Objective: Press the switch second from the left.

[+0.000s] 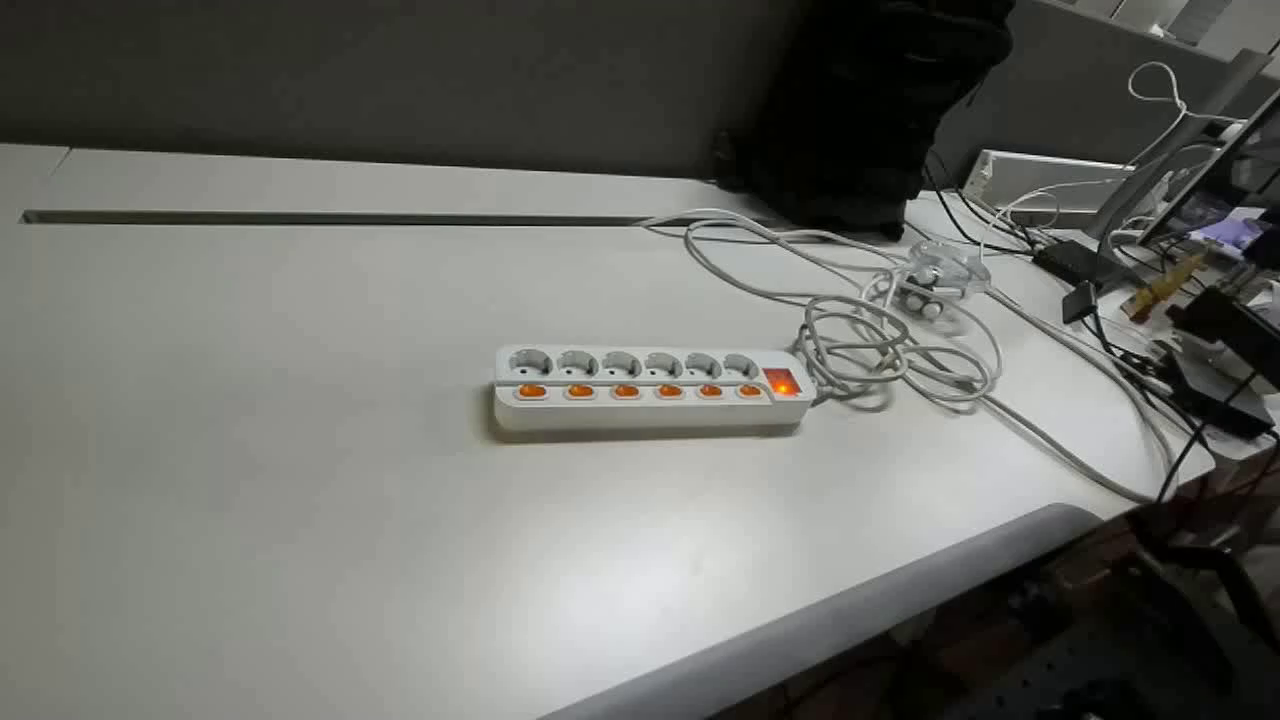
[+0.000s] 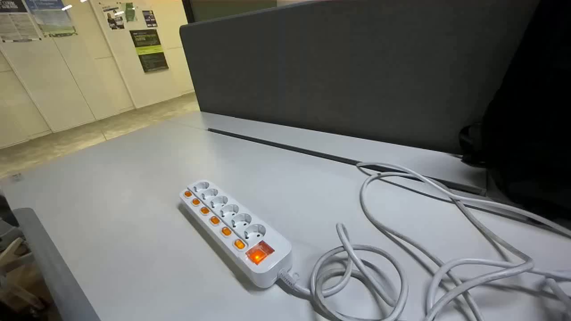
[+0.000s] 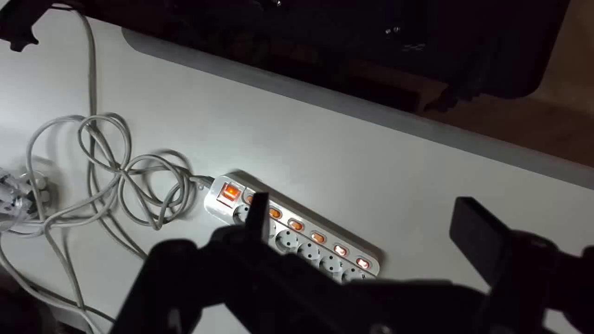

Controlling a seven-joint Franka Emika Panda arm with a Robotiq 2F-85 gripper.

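A long white power strip [image 1: 650,416] lies on the table, and it also shows in an exterior view [image 2: 277,250] and the wrist view [image 3: 216,200]. The switch [image 1: 580,392], a small orange rocker, is second from the cable-free end. It also shows in an exterior view [image 2: 196,202] and, with a bright glare on it, in the wrist view [image 3: 340,250]. My gripper [image 3: 362,204] is open and empty, with its fingers wide apart above the strip. Its left finger covers part of the strip near the cable end. The gripper is out of view in both exterior views.
A lit red main switch [image 1: 782,383] sits at the cable end. Tangled grey cables [image 1: 850,345] and a clear plastic piece [image 1: 945,268] lie beyond that end. A black bag [image 1: 870,110] stands by the dark partition [image 1: 400,80]. The table has a grey front edge [image 1: 840,630].
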